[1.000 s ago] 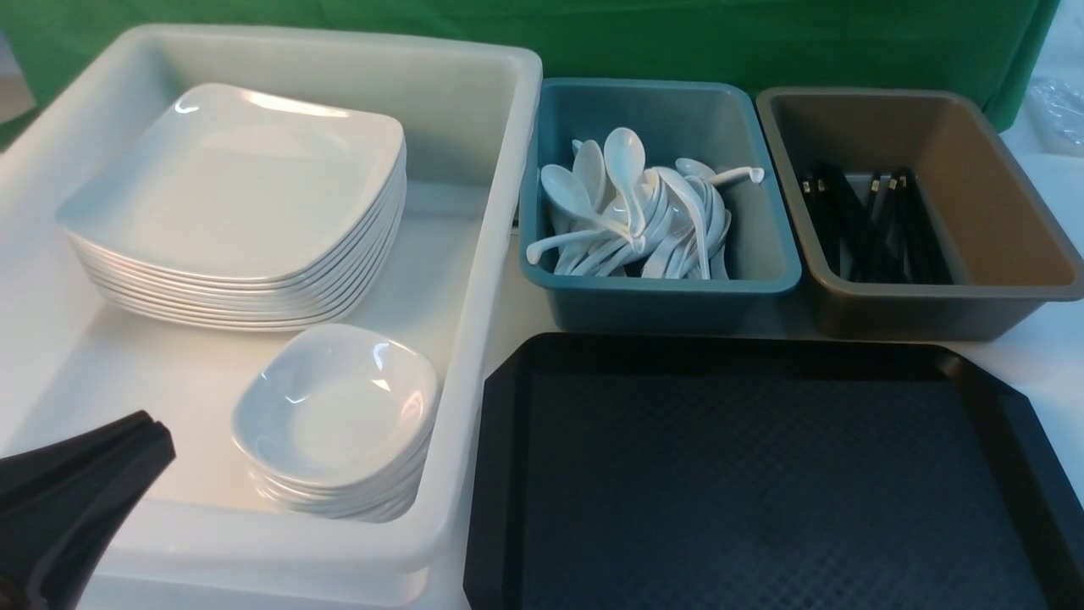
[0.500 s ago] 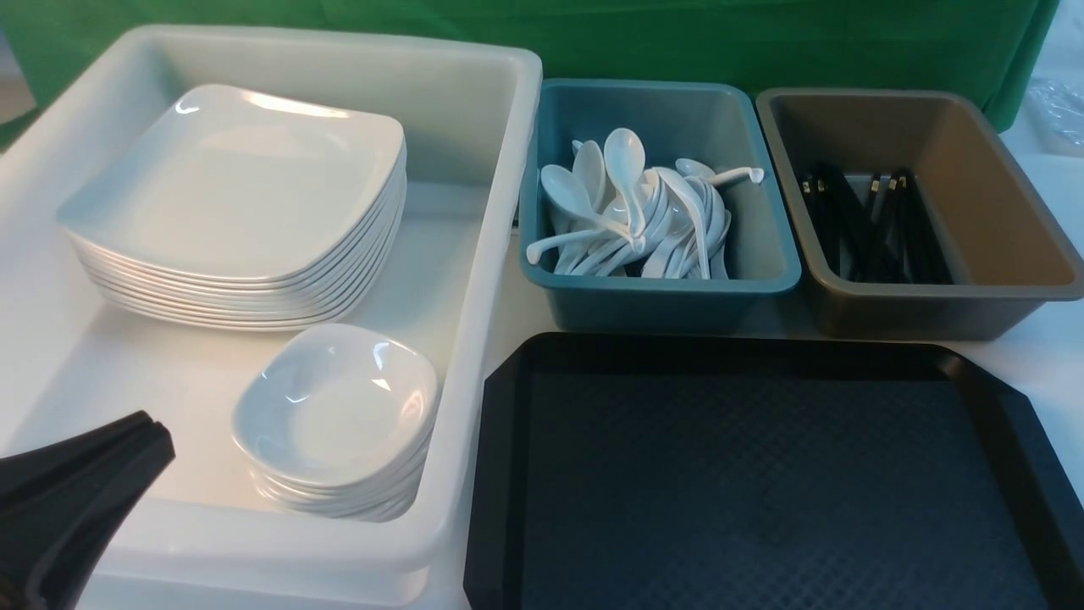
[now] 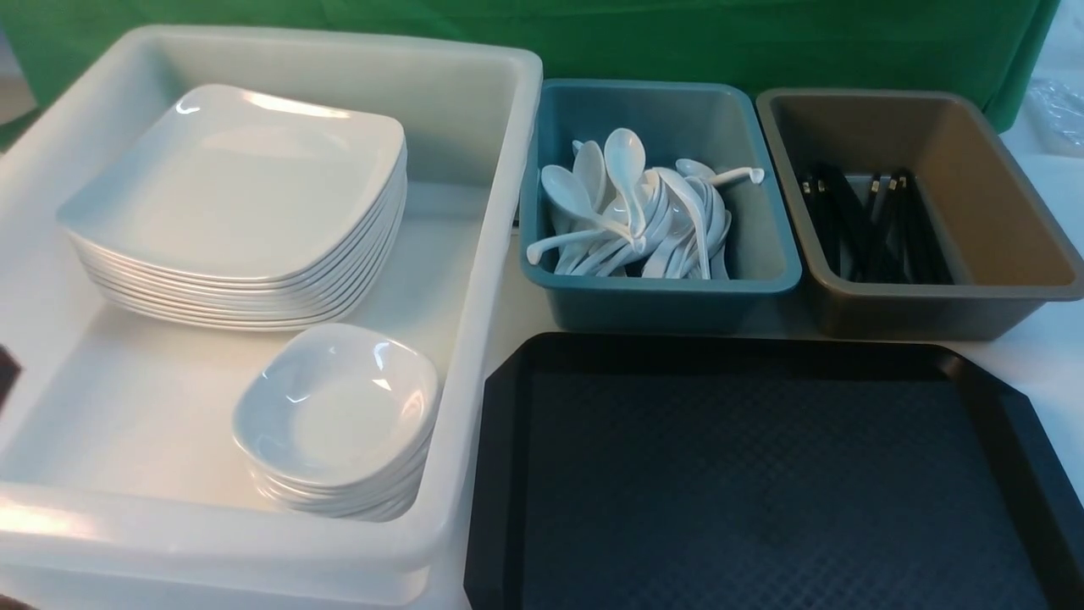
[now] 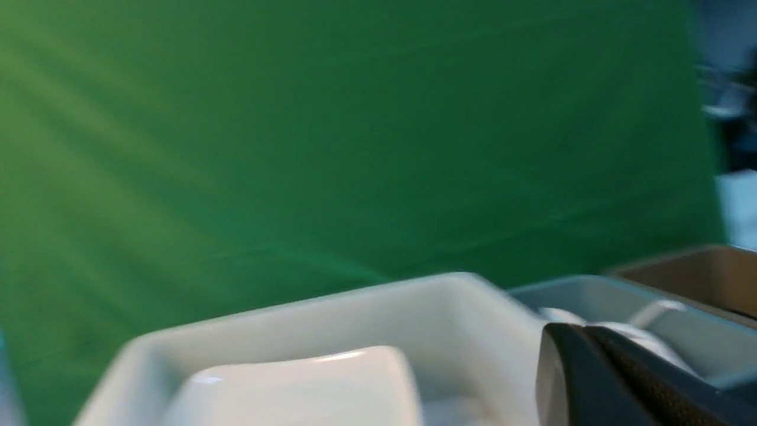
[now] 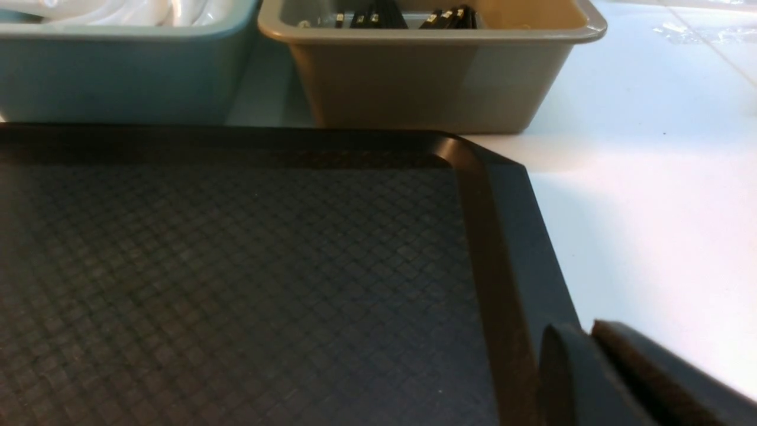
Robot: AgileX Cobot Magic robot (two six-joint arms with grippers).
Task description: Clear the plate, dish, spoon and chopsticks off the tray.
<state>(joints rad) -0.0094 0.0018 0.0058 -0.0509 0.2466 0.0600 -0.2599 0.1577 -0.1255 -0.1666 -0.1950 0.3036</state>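
Note:
The black tray (image 3: pixel 762 474) lies at the front right with nothing on it; its right rim shows in the right wrist view (image 5: pixel 502 248). The top plate (image 3: pixel 237 186) sits on a stack in the white tub. The top dish (image 3: pixel 334 407) sits on a smaller stack in front of it. Several spoons (image 3: pixel 631 212) lie in the teal bin, and black chopsticks (image 3: pixel 872 224) lie in the brown bin. My left gripper (image 4: pixel 582 331) is shut and empty, near the tub, in a blurred view. My right gripper (image 5: pixel 588 334) is shut and empty over the tray's right rim.
The white tub (image 3: pixel 500 254) fills the left side. The teal bin (image 3: pixel 660 301) and the brown bin (image 3: pixel 931 313) stand behind the tray. A green cloth hangs at the back. A dark sliver of my left arm (image 3: pixel 5 373) shows at the left edge.
My left gripper has pulled back from the tub's front left corner and is almost out of the front view. Nothing else has moved.

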